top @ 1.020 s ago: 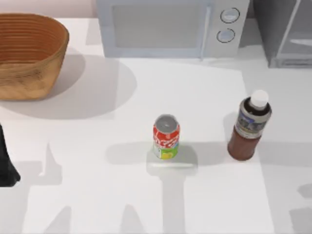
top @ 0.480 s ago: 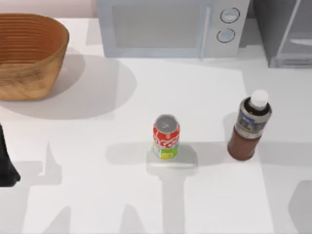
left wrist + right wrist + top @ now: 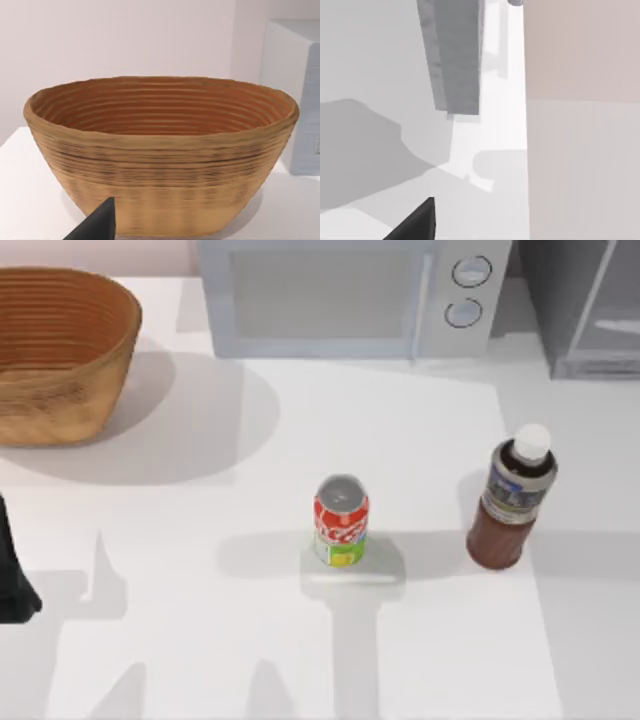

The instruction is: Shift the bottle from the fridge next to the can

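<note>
Standing upright on the table (image 3: 180,640) to the right of the can (image 3: 341,521), the bottle (image 3: 511,500) (out of the fridge (image 3: 585,310)) looks delivered; neither gripper's jaw state can be told, left arm parked at the table's left edge.

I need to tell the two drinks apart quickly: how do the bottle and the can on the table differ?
The bottle is taller than the can and stands to its right, with a gap between them. The bottle holds reddish-brown liquid under a white cap and a grey-blue label; the can is red with white lettering, a yellow-green lower band and a silver top. Both stand upright on the white table, with no gripper on either.
</note>
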Controlling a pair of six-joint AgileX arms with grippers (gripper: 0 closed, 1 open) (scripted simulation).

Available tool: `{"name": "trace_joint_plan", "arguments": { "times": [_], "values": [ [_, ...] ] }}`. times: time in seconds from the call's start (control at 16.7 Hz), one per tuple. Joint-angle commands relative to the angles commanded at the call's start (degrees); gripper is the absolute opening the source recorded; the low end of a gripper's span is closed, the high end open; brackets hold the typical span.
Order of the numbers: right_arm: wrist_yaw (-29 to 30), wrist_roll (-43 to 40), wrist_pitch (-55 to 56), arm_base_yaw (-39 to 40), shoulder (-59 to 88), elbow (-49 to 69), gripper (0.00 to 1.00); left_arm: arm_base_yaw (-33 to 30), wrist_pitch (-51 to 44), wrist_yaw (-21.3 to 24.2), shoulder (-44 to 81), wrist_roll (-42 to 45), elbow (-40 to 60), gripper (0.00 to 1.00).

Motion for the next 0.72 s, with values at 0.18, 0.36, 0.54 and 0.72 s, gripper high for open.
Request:
{"name": "trace_joint_plan", "arguments": {
  "times": [0.18,0.36,0.54,0.72],
  "values": [
    [-0.8,-1.5,-0.4,-1.5,2.1,0.7,1.00,0.0,0.0,0.0,0.0,0.0,0.0,1.00],
    [-0.8,-1.5,-0.4,-1.5,2.1,0.7,1.00,0.0,0.0,0.0,0.0,0.0,0.0,1.00],
    [-0.7,-0.7,0.3,-0.8,2.0,0.5,1.00,0.0,0.0,0.0,0.0,0.0,0.0,1.00],
    [0.0,4.6,5.3,2.7,2.3,0.5,1.00,0.0,0.0,0.0,0.0,0.0,0.0,1.00]
  ]
}}
